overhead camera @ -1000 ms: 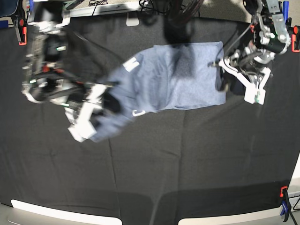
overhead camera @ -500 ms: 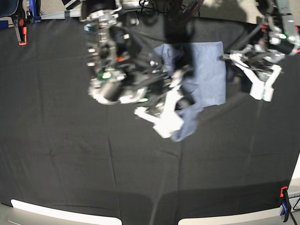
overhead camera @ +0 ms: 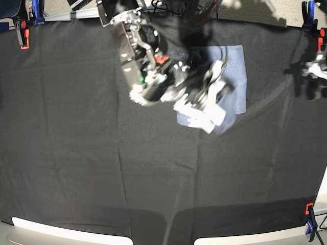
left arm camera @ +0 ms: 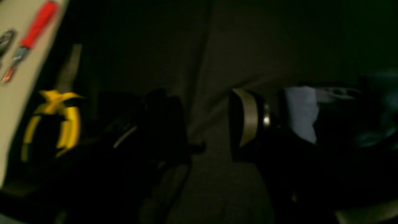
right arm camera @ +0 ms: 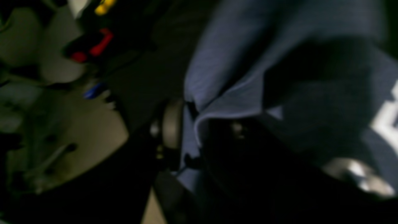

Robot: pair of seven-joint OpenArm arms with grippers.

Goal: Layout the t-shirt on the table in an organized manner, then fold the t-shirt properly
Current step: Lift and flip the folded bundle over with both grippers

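Observation:
The light blue-grey t-shirt (overhead camera: 236, 66) lies doubled over at the back right of the black cloth table (overhead camera: 76, 153). My right gripper (overhead camera: 213, 116) hangs over the shirt's front edge. In the right wrist view it (right arm camera: 197, 137) is opening at a folded edge of the t-shirt (right arm camera: 224, 81), with white lettering (right arm camera: 385, 121) at the right. My left gripper (left arm camera: 208, 124) is open and empty over bare black cloth. In the base view only part of the left arm (overhead camera: 314, 74) shows at the far right edge.
Orange clamps sit at the table's back left (overhead camera: 23, 30) and front right (overhead camera: 309, 209). A blue clamp (overhead camera: 310, 10) is at the back right. A red-handled tool (left arm camera: 37, 21) and yellow-handled pliers lie beside the left gripper.
My right arm has swept from the left to the right, carrying the shirt's left part over onto the right part. My left arm has drawn back to the right edge.

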